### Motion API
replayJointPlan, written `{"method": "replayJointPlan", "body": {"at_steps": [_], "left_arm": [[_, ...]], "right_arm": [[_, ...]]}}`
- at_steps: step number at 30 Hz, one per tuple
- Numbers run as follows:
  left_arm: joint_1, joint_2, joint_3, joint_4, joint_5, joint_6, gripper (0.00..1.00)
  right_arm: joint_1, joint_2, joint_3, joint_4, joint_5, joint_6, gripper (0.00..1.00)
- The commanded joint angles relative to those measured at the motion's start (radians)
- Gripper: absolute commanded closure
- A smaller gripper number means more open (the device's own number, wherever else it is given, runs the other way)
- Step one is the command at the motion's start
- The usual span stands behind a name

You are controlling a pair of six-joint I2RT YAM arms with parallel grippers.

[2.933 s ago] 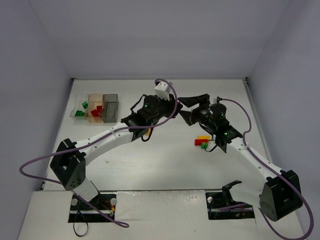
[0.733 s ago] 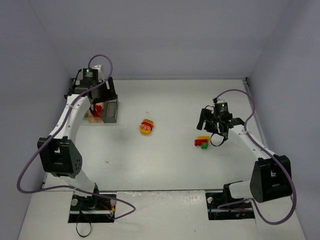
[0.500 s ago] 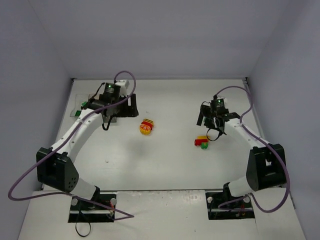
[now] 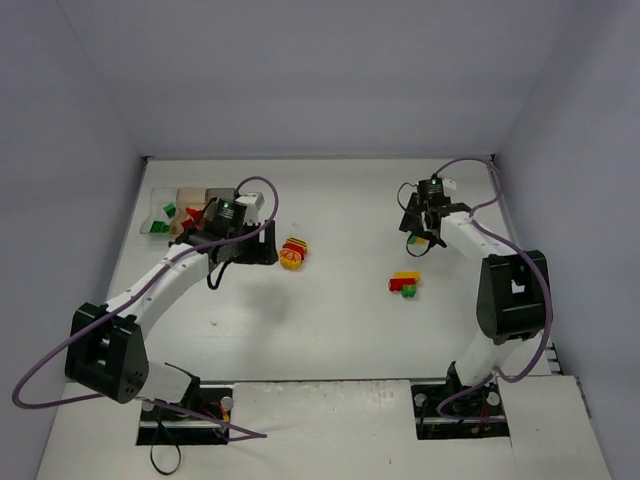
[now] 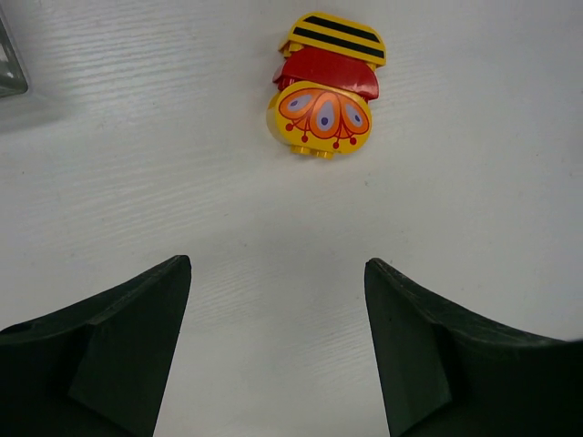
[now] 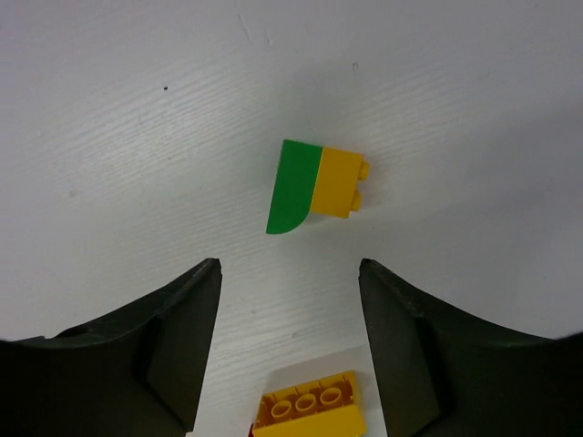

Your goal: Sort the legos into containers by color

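Both spread and empty, the left gripper (image 5: pixel 278 264) had swung from the see-through plastic containers (image 4: pixel 188 192) to the yellow-red lego clump (image 5: pixel 323 100), the right gripper (image 6: pixel 288 266) over a green-yellow lego (image 6: pixel 314 185).

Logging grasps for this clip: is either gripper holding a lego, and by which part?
Nothing held. The left gripper is open, short of the yellow-red clump; the right gripper is open, short of the green-yellow piece.

Robotics lab cell, bare grey walls (image 4: pixel 300 70), white table (image 4: pixel 330 320), mounted arms (image 4: pixel 165 278)
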Motion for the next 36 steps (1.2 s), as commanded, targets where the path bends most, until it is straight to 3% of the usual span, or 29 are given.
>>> {"method": "replayJointPlan", "body": {"at_steps": [1,3,6,11,18,23,36], "left_arm": [[0.002,-0.042,0.016,0.093,0.025,0.013,0.29],[0.002,-0.038,0.016,0.099,0.024,0.024,0.29],[0.001,-0.038,0.026,0.093,0.021,0.027,0.29],[0.002,-0.040,0.019,0.097,0.022,0.029,0.29],[0.001,-0.040,0.017,0.103,0.033,0.036,0.29],[0.001,-0.039,0.019,0.102,0.030,0.039,0.29],[0.001,-0.025,0.037,0.087,0.021,0.033,0.29]], "right_arm": [[-0.028,-0.020,0.072,0.023,0.034,-0.005,0.43],[-0.047,-0.021,0.078,0.023,0.012,-0.007,0.48],[-0.085,-0.001,0.103,0.021,-0.087,-0.086,0.47],[-0.091,0.042,0.169,-0.045,-0.178,-0.456,0.34],[-0.157,0.082,0.225,-0.126,-0.316,-0.893,0.28],[-0.205,0.083,0.206,-0.131,-0.476,-1.022,0.26],[-0.177,0.209,0.178,-0.151,-0.462,-1.172,0.24]]}}
